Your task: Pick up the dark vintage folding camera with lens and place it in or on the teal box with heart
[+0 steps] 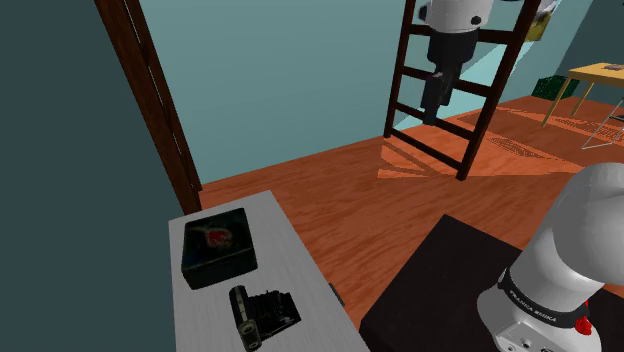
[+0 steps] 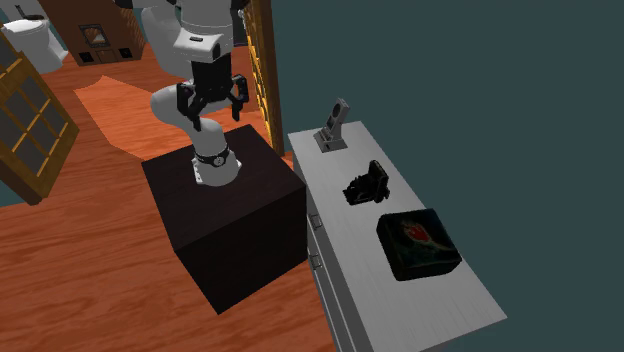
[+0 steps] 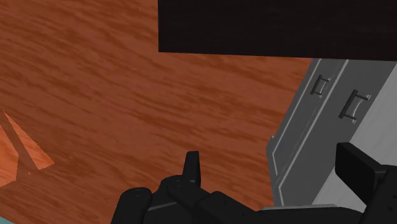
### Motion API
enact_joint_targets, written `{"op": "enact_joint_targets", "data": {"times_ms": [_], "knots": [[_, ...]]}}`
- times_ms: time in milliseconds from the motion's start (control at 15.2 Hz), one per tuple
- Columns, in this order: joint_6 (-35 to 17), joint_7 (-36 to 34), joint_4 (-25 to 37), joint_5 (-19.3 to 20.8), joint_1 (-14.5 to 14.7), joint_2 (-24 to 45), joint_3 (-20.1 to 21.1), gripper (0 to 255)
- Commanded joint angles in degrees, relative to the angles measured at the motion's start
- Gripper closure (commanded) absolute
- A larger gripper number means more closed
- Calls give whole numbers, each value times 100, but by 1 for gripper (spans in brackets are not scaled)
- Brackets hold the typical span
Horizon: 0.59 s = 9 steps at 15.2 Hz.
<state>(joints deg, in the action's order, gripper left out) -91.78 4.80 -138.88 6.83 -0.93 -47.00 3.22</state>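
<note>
The dark folding camera (image 1: pixel 262 312) (image 2: pixel 366 184) lies on the grey cabinet top (image 1: pixel 310 300) (image 2: pixel 345 240). Close beside it on the same top sits a dark teal box (image 1: pixel 218 248) (image 2: pixel 418 243) whose lid bears a red heart. My black gripper (image 1: pixel 432 110) (image 2: pixel 211 112) (image 3: pixel 277 168) hangs high over the wooden floor, beside the black stand (image 2: pixel 225 215) and well away from the camera. It is open, with nothing between its fingers (image 3: pixel 193 168). In the wrist view the cabinet's drawer front (image 3: pixel 318 108) lies just ahead of the gripper.
A small grey upright object (image 2: pixel 332 128) stands at the cabinet end nearest the arm. A dark wooden ladder shelf (image 1: pixel 400 90) leans on the teal wall behind the gripper. There is a yellow table (image 1: pixel 600 72), a brown door frame (image 1: pixel 150 90) and a toilet (image 2: pixel 30 40).
</note>
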Motion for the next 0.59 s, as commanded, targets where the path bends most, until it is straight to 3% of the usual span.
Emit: {"op": "enact_joint_targets", "data": {"times_ms": [0, 528], "knots": [[0, 0, 0, 0, 0, 0, 0, 0], [-989, -1016, -808, -679, 358, 173, 794, 0]]}}
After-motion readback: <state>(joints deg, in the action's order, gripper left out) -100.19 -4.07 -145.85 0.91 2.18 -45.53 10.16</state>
